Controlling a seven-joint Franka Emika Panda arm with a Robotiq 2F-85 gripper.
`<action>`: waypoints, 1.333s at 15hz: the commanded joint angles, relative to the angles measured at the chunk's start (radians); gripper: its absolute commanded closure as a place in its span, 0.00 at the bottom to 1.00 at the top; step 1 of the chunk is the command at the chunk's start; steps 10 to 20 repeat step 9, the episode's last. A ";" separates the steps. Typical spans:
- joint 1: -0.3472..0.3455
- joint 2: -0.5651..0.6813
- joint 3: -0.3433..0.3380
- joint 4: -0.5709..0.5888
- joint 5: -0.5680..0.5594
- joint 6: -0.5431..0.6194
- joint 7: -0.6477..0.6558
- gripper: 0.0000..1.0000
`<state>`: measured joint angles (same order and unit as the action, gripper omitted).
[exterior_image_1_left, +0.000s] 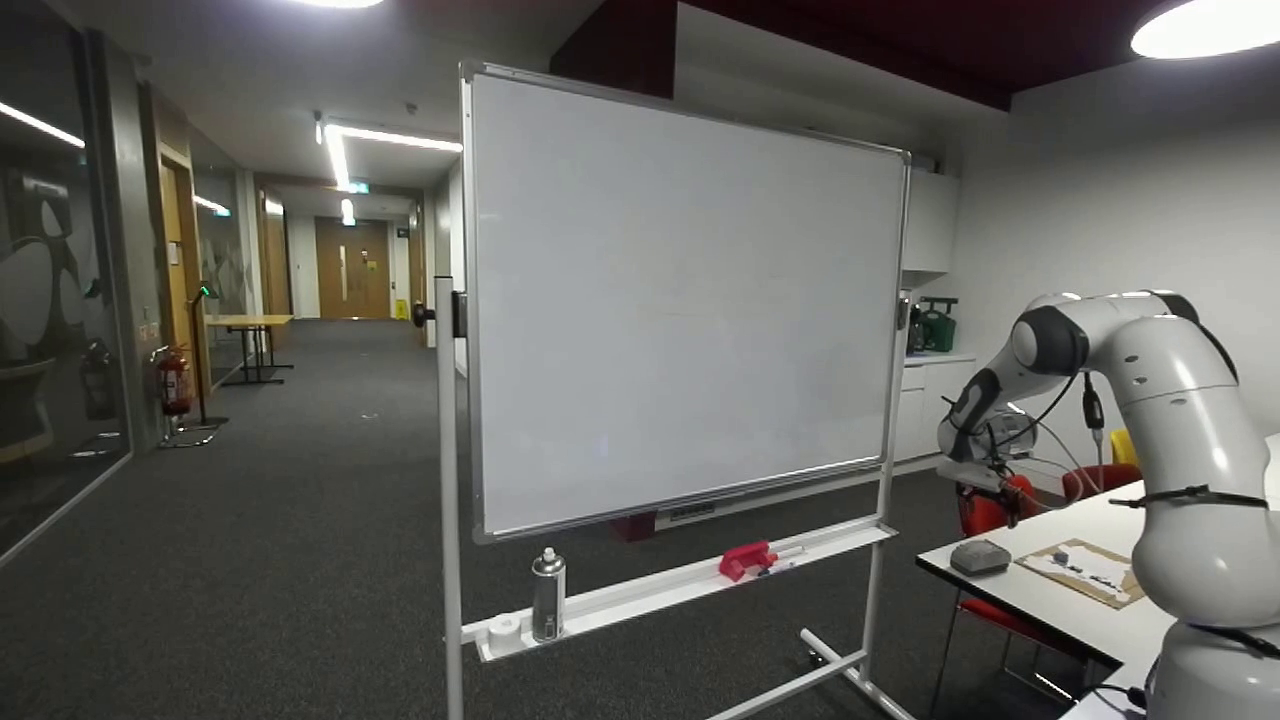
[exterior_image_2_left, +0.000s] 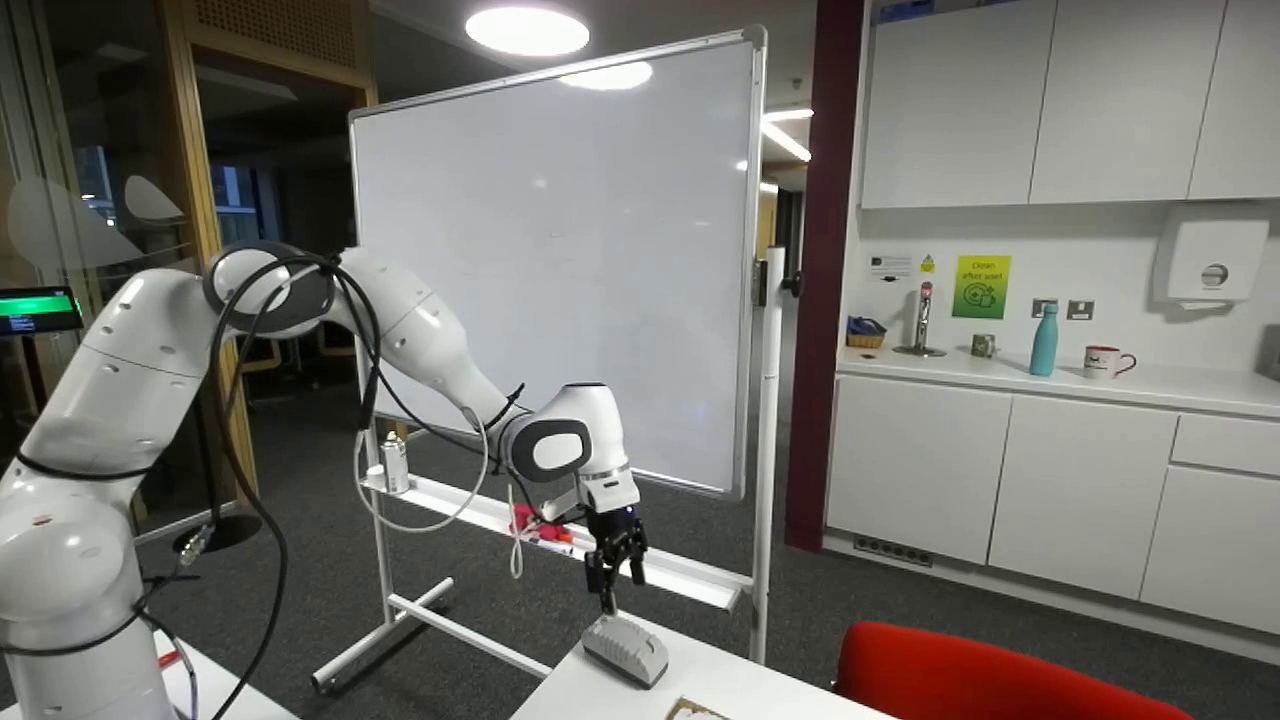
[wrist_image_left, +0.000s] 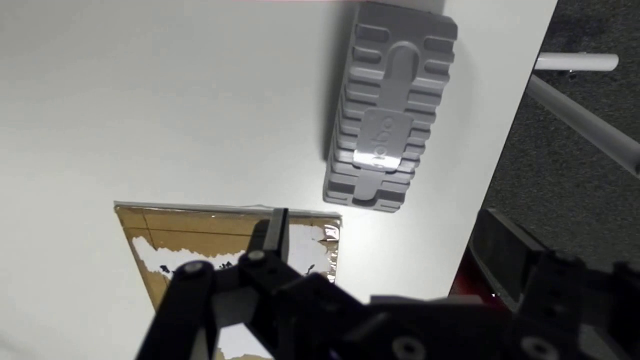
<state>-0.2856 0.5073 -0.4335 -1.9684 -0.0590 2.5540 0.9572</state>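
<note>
The hand (exterior_image_2_left: 622, 590), spread wide and empty, hangs near a grey eraser (exterior_image_2_left: 626, 650) lying ungripped at left on the surface (exterior_image_2_left: 585, 697).

There is one eraser (wrist_image_left: 387, 125), one cardboard sheet (exterior_image_1_left: 1085, 573), one whiteboard (exterior_image_1_left: 690, 300) and one spray can (exterior_image_1_left: 548, 600).

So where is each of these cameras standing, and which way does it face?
In an exterior view: beside the arm, which shows at picture right; facing the whiteboard and a corridor.
In an exterior view: beside the arm, which fills picture left, its hand near a gray block; facing the whiteboard and kitchen counter.
In the wrist view: mounted on the arm, looking down at the white table and cardboard; only the open hand shows.
Both exterior views share whiteboard and arm; all three show the gray block and white table.
</note>
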 joint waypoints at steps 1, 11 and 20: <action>0.029 -0.161 -0.038 -0.165 -0.034 0.047 -0.055 0.00; 0.025 -0.170 -0.040 -0.168 -0.045 0.029 -0.041 0.00; 0.025 -0.170 -0.040 -0.168 -0.045 0.029 -0.041 0.00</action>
